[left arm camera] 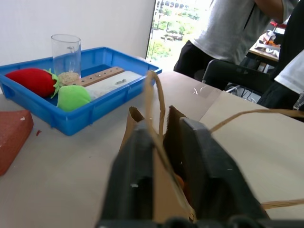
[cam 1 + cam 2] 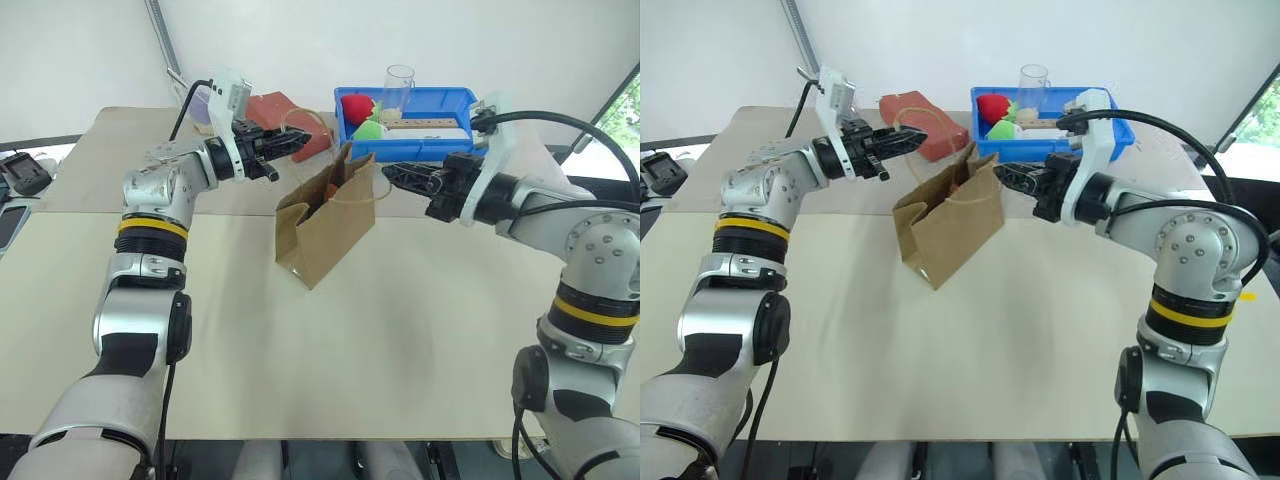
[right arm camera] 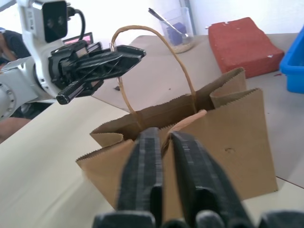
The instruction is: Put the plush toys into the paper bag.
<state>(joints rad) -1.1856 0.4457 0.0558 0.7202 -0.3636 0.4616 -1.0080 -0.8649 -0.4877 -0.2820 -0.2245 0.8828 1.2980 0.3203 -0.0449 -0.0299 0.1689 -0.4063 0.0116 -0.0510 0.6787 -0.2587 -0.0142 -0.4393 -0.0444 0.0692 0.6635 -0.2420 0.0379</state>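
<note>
The paper bag (image 2: 325, 225) stands upright and open-mouthed near the middle of the table (image 2: 300, 350), just in front of the blue tray (image 2: 445, 105). A patch of reddish-orange shows inside the mouth in the left wrist view and along the rim in the head views; this may be the reddish-brown plush toy already deposited, but too little is exposed to be sure, and the white toy cannot be made out, so the task is judged to be at or near completion with the contents unconfirmed. No plush animal lies loose on the table. The left gripper (image 2: 290, 143) hovers level at the bag's far upper corner, its fingers slightly parted with one loop handle (image 3: 142, 57) running up between them, though whether they pinch it cannot be told. The right gripper (image 2: 400, 175) hovers level on the opposite side of the mouth, at the other handle, its fingers close together with a narrow gap and that handle pinched at their tips. A red brick-shaped block (image 2: 290, 120) lies behind the left gripper; a red soft toy (image 1: 31, 80), a green soft toy (image 1: 73, 97) and a clear cup (image 1: 65, 52) sit in the tray.
</note>
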